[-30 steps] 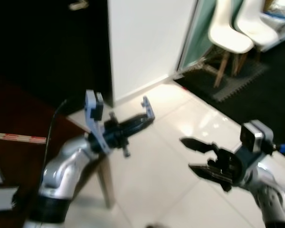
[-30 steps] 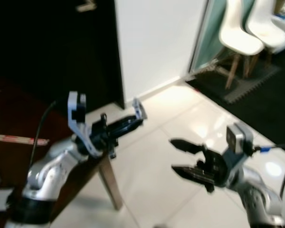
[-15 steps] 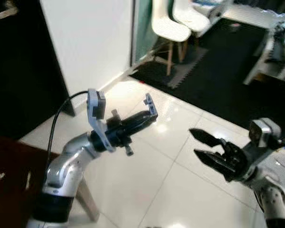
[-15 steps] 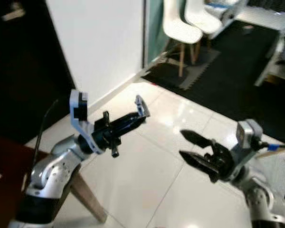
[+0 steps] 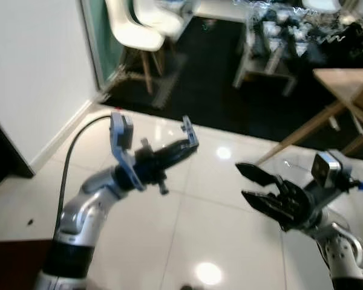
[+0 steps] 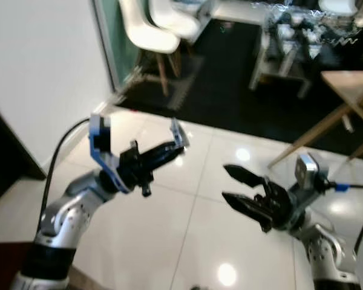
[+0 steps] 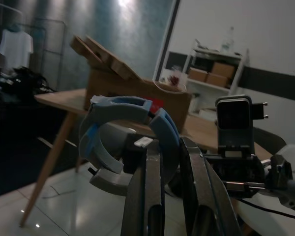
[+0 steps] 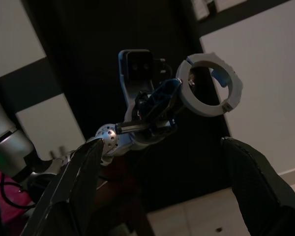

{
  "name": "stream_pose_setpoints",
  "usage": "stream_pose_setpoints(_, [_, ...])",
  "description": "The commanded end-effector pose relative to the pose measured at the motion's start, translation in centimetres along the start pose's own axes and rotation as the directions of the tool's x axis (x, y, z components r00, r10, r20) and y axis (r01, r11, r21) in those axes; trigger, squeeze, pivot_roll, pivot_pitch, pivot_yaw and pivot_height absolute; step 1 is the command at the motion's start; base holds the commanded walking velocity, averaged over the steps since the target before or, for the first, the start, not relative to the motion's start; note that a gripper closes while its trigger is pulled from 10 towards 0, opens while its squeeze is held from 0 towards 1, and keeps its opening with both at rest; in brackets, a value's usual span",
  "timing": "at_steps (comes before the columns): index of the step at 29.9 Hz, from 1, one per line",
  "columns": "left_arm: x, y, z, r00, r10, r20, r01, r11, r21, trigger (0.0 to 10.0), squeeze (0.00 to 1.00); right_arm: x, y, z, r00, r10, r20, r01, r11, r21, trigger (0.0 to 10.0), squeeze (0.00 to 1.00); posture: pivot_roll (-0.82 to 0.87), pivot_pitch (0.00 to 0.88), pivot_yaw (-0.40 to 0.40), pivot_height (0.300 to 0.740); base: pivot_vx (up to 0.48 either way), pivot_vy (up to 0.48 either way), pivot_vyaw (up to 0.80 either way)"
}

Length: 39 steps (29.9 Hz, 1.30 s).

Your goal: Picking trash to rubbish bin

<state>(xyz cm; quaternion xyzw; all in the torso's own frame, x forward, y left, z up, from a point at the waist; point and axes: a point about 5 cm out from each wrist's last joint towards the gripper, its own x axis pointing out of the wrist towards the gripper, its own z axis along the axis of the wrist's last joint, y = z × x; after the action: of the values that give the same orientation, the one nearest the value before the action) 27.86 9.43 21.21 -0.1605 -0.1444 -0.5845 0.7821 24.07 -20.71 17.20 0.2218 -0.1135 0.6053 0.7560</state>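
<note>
Both arms are raised over a glossy white tile floor point(image 5: 193, 229). My left gripper point(image 5: 184, 147) points forward and to the right, its black fingers point(image 7: 152, 167) slightly apart. A grey and blue ring point(image 7: 130, 132) sits at their tips, also seen from the right wrist as a ring point(image 8: 210, 83). My right gripper point(image 5: 242, 180) is at the lower right and points left. It is open, its two fingers point(image 8: 83, 167) spread wide with nothing between them.
Two white chairs point(image 5: 139, 30) stand at the back left on a dark carpet point(image 5: 212, 84). A light wooden table point(image 5: 345, 78) is at the right, a cluttered grey stand point(image 5: 278, 36) behind it. A white wall point(image 5: 30, 72) is on the left and a dark brown tabletop corner point(image 5: 12, 266) at bottom left.
The whole view has swung to the right: the dark door and brown table slid off left, the chairs shifted left, the wooden table came in. Both grippers keep their pose.
</note>
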Motion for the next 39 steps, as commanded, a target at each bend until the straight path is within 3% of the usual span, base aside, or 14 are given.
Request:
stream_pose_setpoints(1, [0.1, 0.0, -0.5, 1.000, 0.004, -0.008, -0.004, 1.000, -0.009, 10.0, 0.00, -0.3, 0.1, 0.0, 1.000, -0.007, -0.016, 0.007, 1.000, -0.003, 10.0, 0.00, 0.00, 0.105, -0.006, 0.740, 0.000, 0.000, -0.80])
stream_pose_setpoints(29, [0.2, 0.9, -0.2, 0.997, 0.076, 0.022, -0.076, 0.997, -0.005, 10.0, 0.00, -0.5, 0.4, -2.9, 0.981, -0.021, -0.194, 0.033, 0.998, 0.062, 10.0, 0.00, 0.00, 0.118, -0.010, 0.740, 0.000, 0.000, -0.80])
stream_pose_setpoints(39, [0.5, 1.2, -0.1, 0.995, 0.092, 0.035, -0.092, 0.996, 0.005, 10.0, 0.00, -0.3, 0.4, -3.0, 0.980, -0.026, -0.198, 0.037, 0.998, 0.051, 10.0, 0.00, -0.01, 0.116, -0.010, 0.740, 0.000, 0.000, -0.80])
